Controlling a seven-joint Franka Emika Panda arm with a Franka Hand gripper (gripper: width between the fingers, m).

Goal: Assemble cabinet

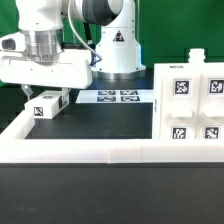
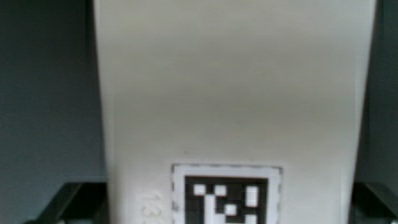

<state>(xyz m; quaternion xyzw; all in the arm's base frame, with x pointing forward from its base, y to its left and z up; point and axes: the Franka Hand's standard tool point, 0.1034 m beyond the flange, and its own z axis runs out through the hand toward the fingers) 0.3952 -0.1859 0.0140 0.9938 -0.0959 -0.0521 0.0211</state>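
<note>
As you look across the exterior view from the front, you first meet the long low white border rail point(image 1: 100, 152) running across the black table point(image 1: 100, 125). Just behind it, on the exterior view's right, stands the cabinet body point(image 1: 190, 105), a boxy white unit whose facing side shows several square black-and-white tags. Further back, on the exterior view's left, the gripper point(image 1: 47, 100) hangs low over the table with its jaws clamped on a smaller white cabinet piece point(image 1: 50, 106). That piece carries one tag on the side toward you, and you cannot tell whether it touches the table or sits just above it. Your wrist view shows the cabinet piece point(image 2: 196, 90) as a long plain white face with its tag point(image 2: 226, 197) at one end. Beyond the gripper, the marker board point(image 1: 117, 97) lies flat between it and the cabinet body, and the arm's base point(image 1: 115, 50) stands furthest back.
</note>
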